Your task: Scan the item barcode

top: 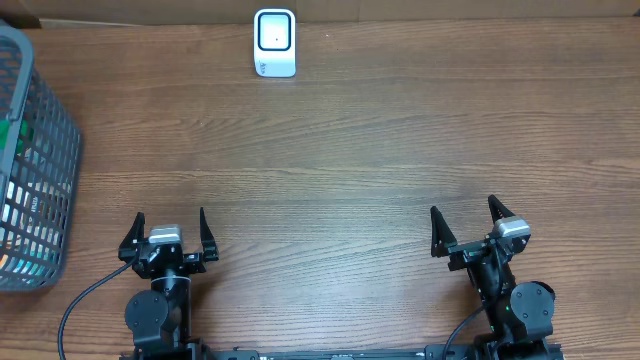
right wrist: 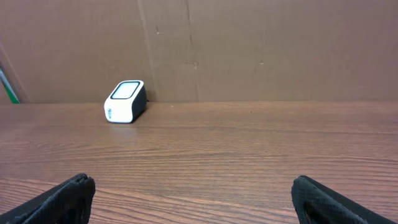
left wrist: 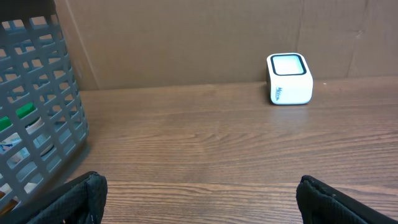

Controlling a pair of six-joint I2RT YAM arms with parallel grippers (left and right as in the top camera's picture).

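Observation:
A white barcode scanner [top: 274,42] with a dark-framed window stands at the table's far edge; it also shows in the left wrist view as the scanner [left wrist: 289,79] and in the right wrist view as the scanner [right wrist: 124,101]. Items show through the grid of a grey basket [top: 40,150] at the left, among them something green [left wrist: 22,112] and white packaging. My left gripper [top: 169,214] sits open and empty near the front edge, right of the basket [left wrist: 43,112]. My right gripper [top: 463,207] is open and empty at the front right.
The brown wooden table [top: 330,150] stretches between the grippers and the scanner. A brown cardboard wall [right wrist: 249,43] stands behind the table's far edge.

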